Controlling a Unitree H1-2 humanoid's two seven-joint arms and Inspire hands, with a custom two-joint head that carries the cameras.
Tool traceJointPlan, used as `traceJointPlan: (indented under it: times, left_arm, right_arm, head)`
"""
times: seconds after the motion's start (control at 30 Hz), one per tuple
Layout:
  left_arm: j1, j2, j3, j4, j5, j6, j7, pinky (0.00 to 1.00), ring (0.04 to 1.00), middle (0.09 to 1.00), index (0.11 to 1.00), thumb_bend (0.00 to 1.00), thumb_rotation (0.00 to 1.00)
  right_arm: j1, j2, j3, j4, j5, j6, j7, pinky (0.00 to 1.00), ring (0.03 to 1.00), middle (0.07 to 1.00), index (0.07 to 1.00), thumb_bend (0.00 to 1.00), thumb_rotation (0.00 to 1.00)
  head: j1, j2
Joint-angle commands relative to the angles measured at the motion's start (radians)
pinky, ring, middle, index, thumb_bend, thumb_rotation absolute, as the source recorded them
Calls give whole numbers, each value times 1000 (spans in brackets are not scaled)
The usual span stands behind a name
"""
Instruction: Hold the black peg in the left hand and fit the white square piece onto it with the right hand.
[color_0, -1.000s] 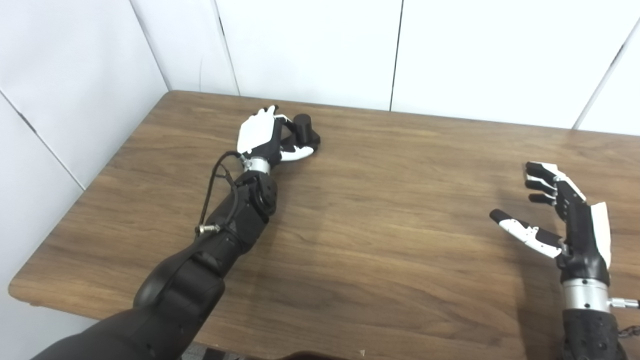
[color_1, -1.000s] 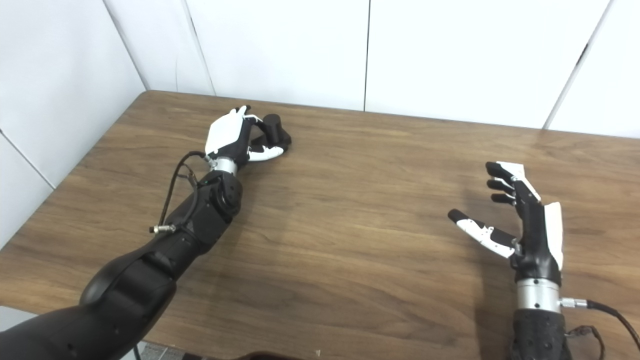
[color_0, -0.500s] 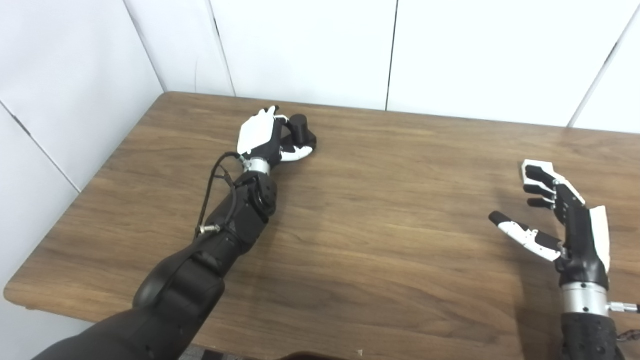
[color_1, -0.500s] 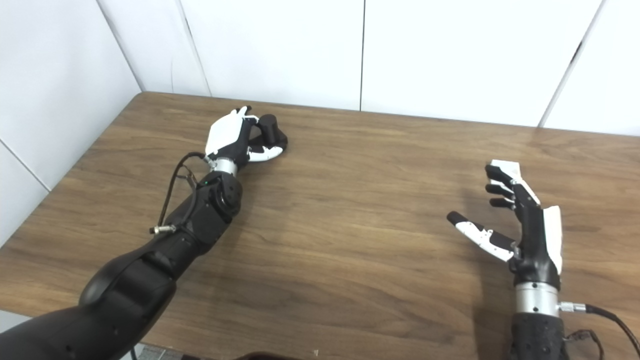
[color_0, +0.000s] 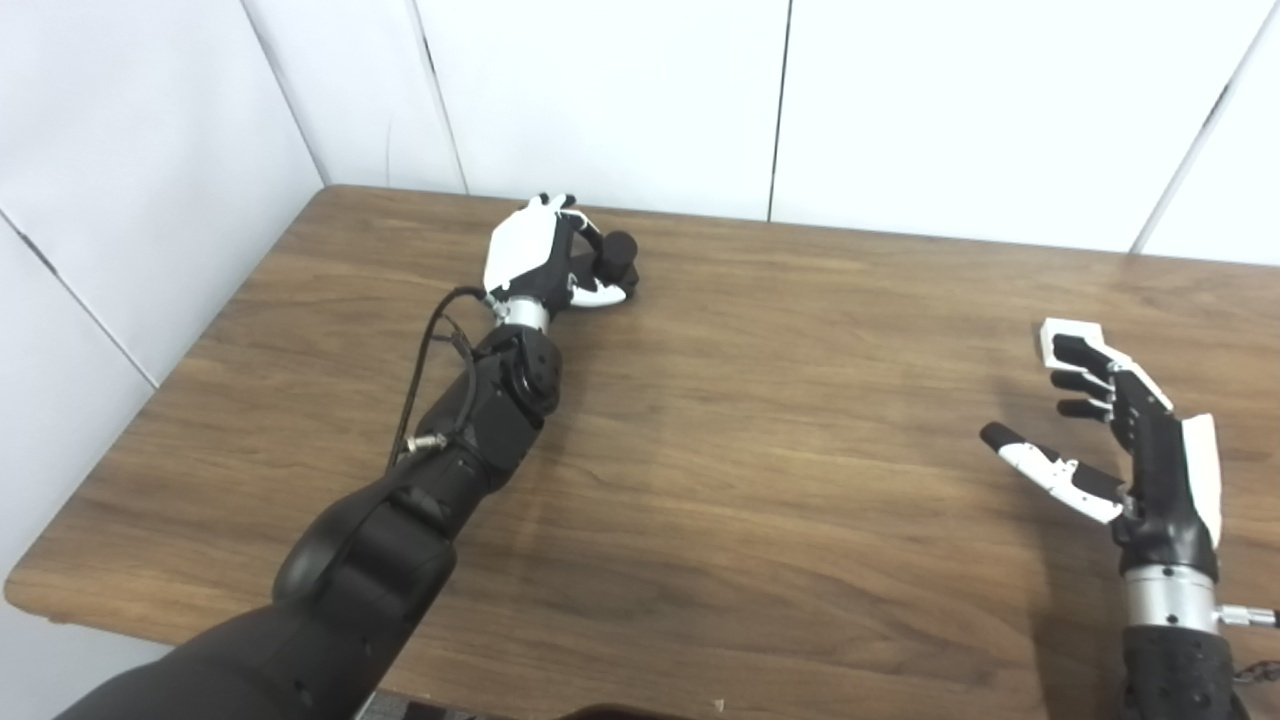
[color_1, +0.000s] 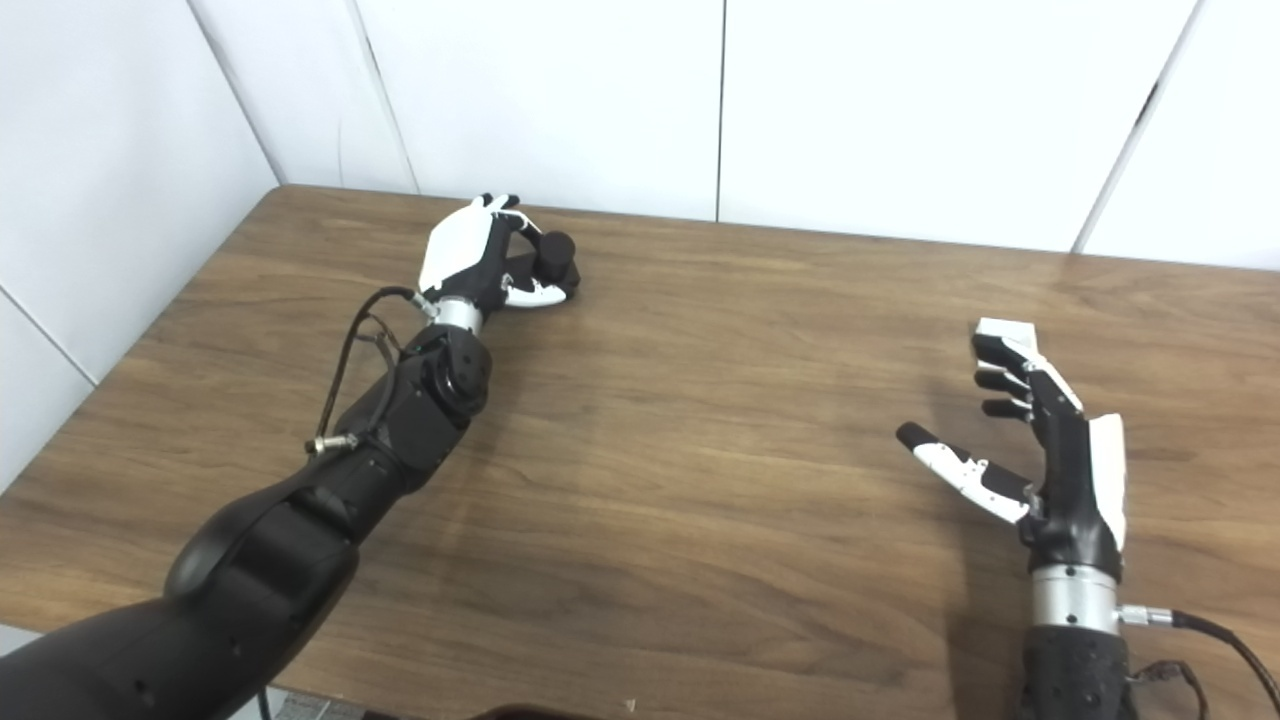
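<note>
Spanning most of both views, the wooden bench (color_0: 760, 480) runs back to white wall panels (color_0: 600, 100). Left arm (color_0: 470, 420), black, reaches far across it toward the back-left corner, a thin cable (color_0: 425, 360) looping beside the forearm. Left hand (color_0: 540, 262) sits at the far end with fingers (color_1: 505, 222) and thumb wrapped round the black peg (color_0: 617, 258), which is tipped toward the camera, its round top showing just beside the hand. Right hand (color_0: 1130, 440) is well apart, near the right edge, holding nothing, fingers spread and thumb out. A white square piece (color_0: 1068, 335) lies just behind its fingertips; whether they touch cannot be told.
</note>
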Motion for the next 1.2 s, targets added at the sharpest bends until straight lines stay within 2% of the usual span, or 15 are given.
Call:
traceJointPlan:
  times: [0.0,0.37,0.73,0.97,1.17]
  left_arm:
    - [-13,6,-14,17,15,9,-17,1000,1000,928,484,515,83]
    - [13,5,-23,-30,3,-7,-60,1000,1000,902,480,518,78]
    - [180,-34,-38,-300,-37,-18,-166,1000,997,914,486,518,86]
    - [295,-75,-36,-465,-92,-17,-236,1000,1000,943,490,518,87]
    - [362,-85,-46,-576,-95,2,-273,1000,1000,951,492,516,89]
  right_arm:
    - [6,-5,-4,6,-3,-31,-13,664,743,788,763,707,257]
    - [-5,-11,-8,4,5,-35,-8,695,750,789,759,699,255]
    - [-23,-12,-15,-10,-3,-16,-12,657,737,784,758,710,259]
    - [-29,-12,-15,-5,2,-21,-10,681,743,785,757,699,266]
    - [-30,-13,-11,-12,-2,-10,-4,690,747,792,766,697,283]
  head:
    - [0,1]
    - [-22,0]
    - [-53,1]
    - [-61,3]
    - [-81,7]
